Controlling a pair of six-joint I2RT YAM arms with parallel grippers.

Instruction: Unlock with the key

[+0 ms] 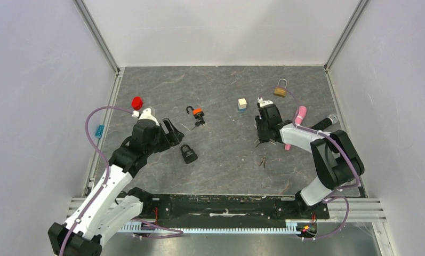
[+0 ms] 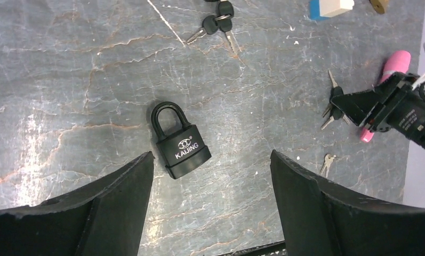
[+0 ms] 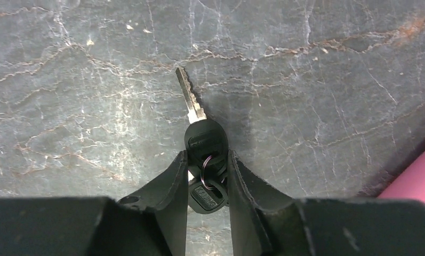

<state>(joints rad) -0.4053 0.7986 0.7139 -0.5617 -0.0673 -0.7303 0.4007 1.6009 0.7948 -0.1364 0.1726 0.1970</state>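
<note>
While right fingers (image 3: 170, 192) pinch keys (image 3: 206, 143), 3 padlocks (image 1: 188, 154) lie apart

This looks like a robotics lab cell. Plain white walls (image 1: 34, 80) and aluminium posts (image 1: 97, 36) close in a grey stone-pattern table (image 1: 226, 90), with two robot arms (image 1: 119, 176) bolted at its near edge. Padlocks (image 1: 188, 154) and keys (image 1: 263, 160) lie scattered on it.

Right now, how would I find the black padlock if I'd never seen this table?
On the grey table, follow the left arm to its tip. The black padlock lies flat beside it. Unlike the orange padlock farther back and the brass padlock, it is black all over with white lettering.
</note>
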